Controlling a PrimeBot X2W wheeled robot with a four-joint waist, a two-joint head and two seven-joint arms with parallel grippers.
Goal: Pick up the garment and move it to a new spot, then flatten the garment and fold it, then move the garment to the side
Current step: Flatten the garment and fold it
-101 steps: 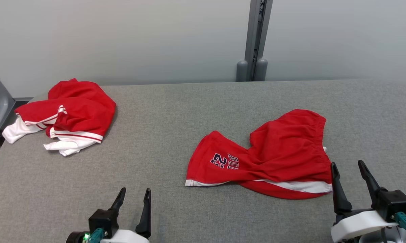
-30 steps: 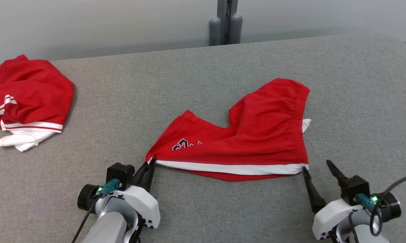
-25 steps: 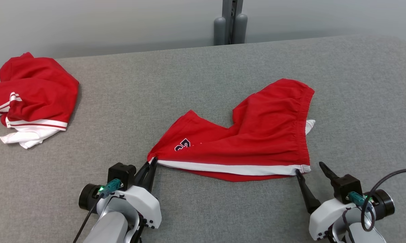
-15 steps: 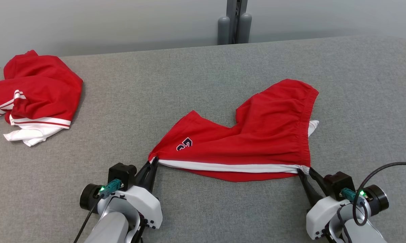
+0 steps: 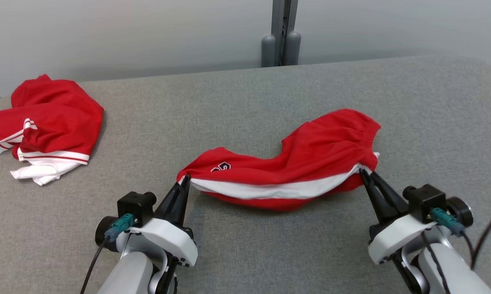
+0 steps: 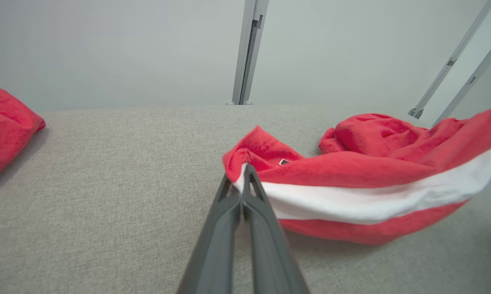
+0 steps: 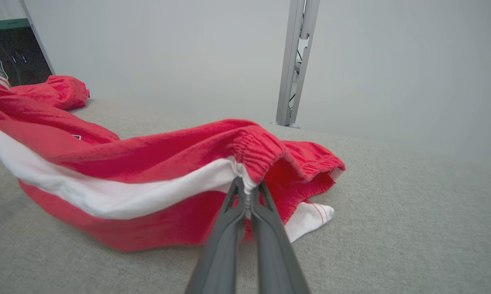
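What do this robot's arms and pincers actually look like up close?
Each arm is a glossy white shell ending in a black block. From it the left gripper and right gripper taper into two long dark grey fingers. A teal plug with a black cable sits on each wrist, beside a round black cap.

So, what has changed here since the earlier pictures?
The right gripper closed on the waistband corner of the red shorts. Together with the left gripper, already shut on the hem corner, it raised the near edge off the grey table. The crumpled red garment at the far left lay unchanged.
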